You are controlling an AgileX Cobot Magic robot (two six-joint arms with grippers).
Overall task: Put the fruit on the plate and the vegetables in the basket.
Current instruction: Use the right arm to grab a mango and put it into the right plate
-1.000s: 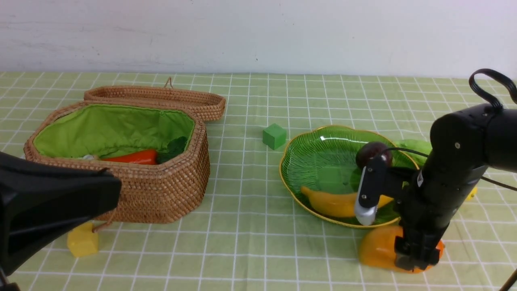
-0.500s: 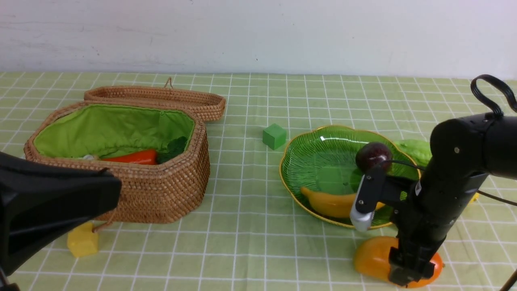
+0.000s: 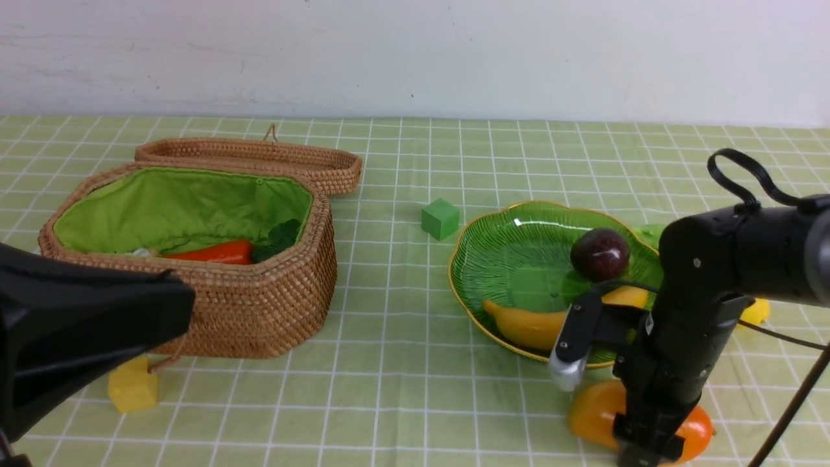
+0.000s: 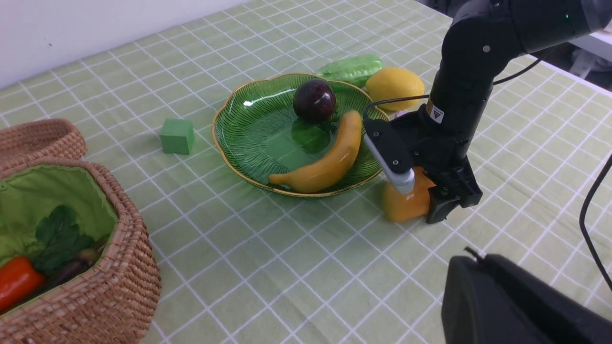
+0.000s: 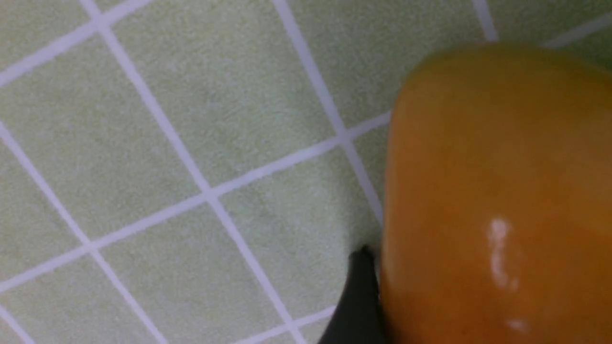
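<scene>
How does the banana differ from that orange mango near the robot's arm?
The banana is long, curved and yellow; the mango is stubby and orange. The banana lies in the plate; the mango lies on the tablecloth beside it. The right gripper straddles the mango, not the banana. Both are glossy toy fruit.

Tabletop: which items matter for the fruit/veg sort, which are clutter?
Job: long yellow banana, round dark purple fruit, orange oblong mango, yellow lemon, light green bumpy gourd, red pepper, green ribbed glass plate, brown wicker basket.
Clutter: small green cube, yellow block.
</scene>
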